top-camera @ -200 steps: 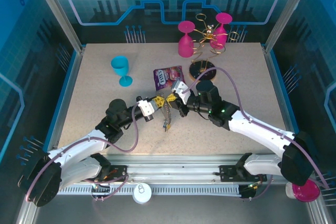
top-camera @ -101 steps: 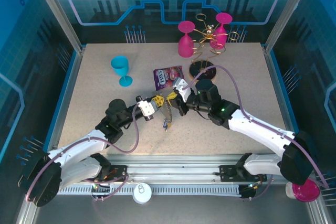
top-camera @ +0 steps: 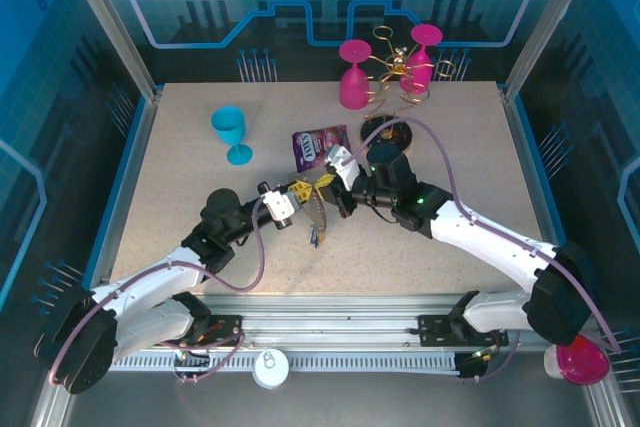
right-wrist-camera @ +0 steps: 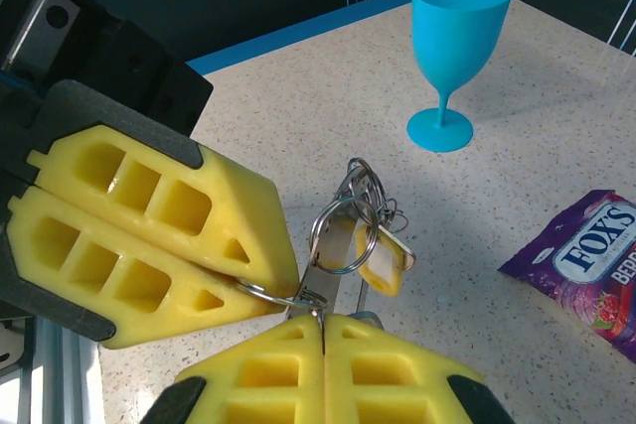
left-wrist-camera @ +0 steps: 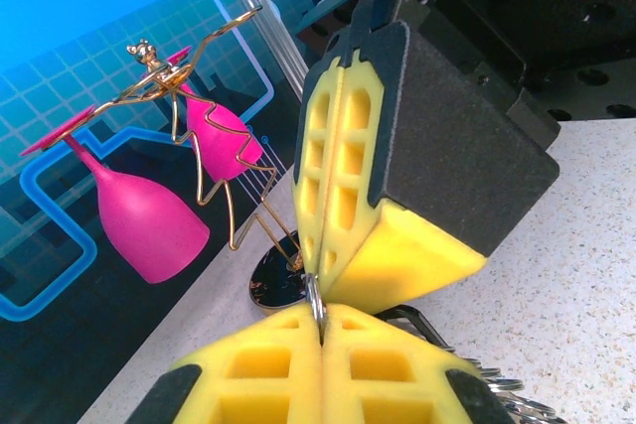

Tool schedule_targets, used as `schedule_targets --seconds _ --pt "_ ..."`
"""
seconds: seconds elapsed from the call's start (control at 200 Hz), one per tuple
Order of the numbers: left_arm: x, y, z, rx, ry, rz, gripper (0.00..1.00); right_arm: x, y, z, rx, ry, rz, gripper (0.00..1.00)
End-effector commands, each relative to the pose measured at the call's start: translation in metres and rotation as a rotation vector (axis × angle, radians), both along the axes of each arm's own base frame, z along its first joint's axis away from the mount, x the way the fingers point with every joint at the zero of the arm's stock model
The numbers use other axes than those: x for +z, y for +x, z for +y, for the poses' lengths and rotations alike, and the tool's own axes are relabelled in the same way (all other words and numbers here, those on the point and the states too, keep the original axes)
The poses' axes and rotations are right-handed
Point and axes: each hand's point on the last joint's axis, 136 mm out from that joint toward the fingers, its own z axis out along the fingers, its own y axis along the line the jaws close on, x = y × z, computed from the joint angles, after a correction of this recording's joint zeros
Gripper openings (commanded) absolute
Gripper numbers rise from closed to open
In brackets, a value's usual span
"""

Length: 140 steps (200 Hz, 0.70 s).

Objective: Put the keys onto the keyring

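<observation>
Near the middle of the table [top-camera: 200,217], the left gripper [top-camera: 298,190] and right gripper [top-camera: 331,185] are met tip to tip, both clamped on the keyring [right-wrist-camera: 290,297] wire. The keys [right-wrist-camera: 382,259] are hung just below, equally near both.

Counter: you have a speckled beige counter [top-camera: 470,157], matt and finely grained.
Hands: your left hand [left-wrist-camera: 320,337] and right hand [right-wrist-camera: 323,333] carry matt yellow latticed pads in matt black shells.
Keyring: thin grey metal wire keyring [left-wrist-camera: 315,297], bare and shiny.
Keys: small metal keys [right-wrist-camera: 383,260], bright; one has a smooth yellow plastic tag.
Goblet: blue plastic goblet [right-wrist-camera: 459,42], smooth and satin.
Packet: purple snack packet [right-wrist-camera: 596,265], glossy film.
Rack: gold wire glass rack [left-wrist-camera: 214,146], polished metal.
</observation>
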Motion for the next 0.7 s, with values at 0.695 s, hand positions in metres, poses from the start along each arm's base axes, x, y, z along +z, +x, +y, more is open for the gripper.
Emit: schedule_targets --seconds 0.695 --pt "0.031 -0.019 -0.008 -0.093 -0.084 -0.075 0.00 0.008 0.016 -0.011 -0.006 -0.040 0.125 0.00"
